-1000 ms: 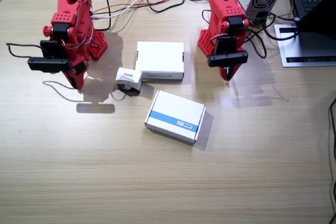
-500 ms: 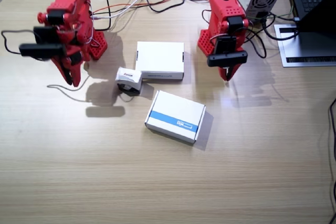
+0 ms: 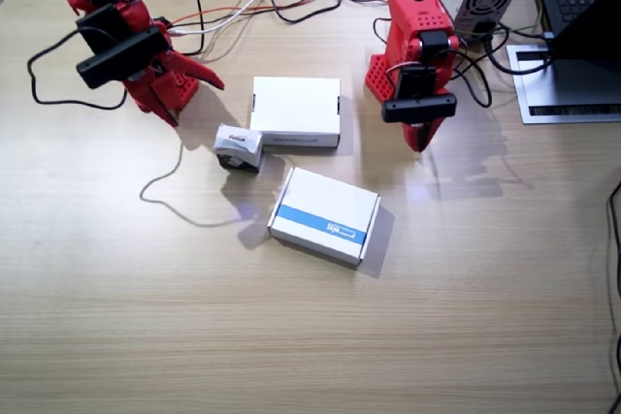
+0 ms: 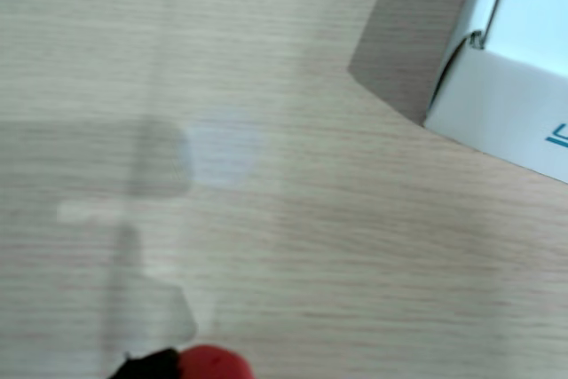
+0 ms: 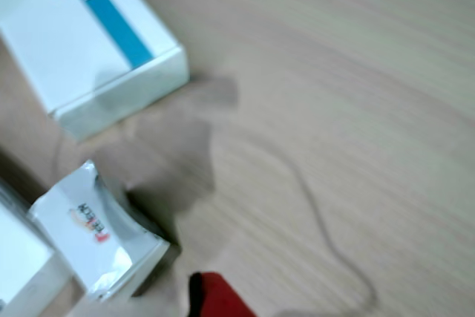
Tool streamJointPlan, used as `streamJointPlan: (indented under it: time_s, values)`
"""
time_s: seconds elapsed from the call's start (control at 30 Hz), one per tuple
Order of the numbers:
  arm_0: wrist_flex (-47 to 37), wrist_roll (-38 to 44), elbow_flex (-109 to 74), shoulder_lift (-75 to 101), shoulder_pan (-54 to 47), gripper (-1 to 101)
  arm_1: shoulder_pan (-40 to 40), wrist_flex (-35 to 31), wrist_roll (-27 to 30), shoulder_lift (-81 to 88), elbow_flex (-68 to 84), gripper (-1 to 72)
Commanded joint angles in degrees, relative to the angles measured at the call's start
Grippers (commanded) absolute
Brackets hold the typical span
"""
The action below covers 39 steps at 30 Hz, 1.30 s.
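Fixed view: the right end effector hangs above the worktop; its opening cannot be told. The small packet lies at its 4 o'clock, touching the white box. The left end effector is pressed together, holding nothing. A wrist view shows red print on the packet, with the blue-striped box at its 12 o'clock. Since a second ago the right arm has swung toward 12 o'clock; the boxes are unmoved.
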<state>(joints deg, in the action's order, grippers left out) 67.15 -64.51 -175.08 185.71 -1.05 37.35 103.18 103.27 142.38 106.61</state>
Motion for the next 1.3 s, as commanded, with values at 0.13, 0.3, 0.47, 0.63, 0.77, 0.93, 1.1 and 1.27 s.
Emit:
streamJointPlan:
  time_s: [0.13,0.3,0.47,0.63,0.77,0.93,1.1,1.27]
  values:
    - [-2.64,4.57,0.97,1.67,-1.76,0,1.49,1.05,10.46,-28.92,-14.94,53.4]
    - [-3.34,5.36,0.97,1.67,-1.67,0,3.87,-2.46,13.54,-38.76,-13.97,54.2]
    - [-4.04,6.24,0.97,1.67,-1.85,0,5.45,-6.06,17.84,-43.42,-13.8,54.2]
    - [-3.6,7.12,0.97,1.67,-1.85,0,9.93,-8.61,19.95,-47.9,-14.06,54.0]
    - [-3.25,7.03,0.97,1.67,-1.23,0,12.22,-13.89,18.54,-55.02,-13.62,54.0]
    - [-3.69,7.21,0.97,1.67,-1.23,0,10.55,-16.26,14.5,-68.47,-22.68,52.8]
    - [-4.31,7.12,0.97,1.67,-1.41,0,8.26,-5.1,15.21,-70.14,-30.94,28.0]
    - [-4.57,7.03,0.97,1.67,-1.67,0,6.06,2.37,15.29,-67.32,-32.17,14.4]
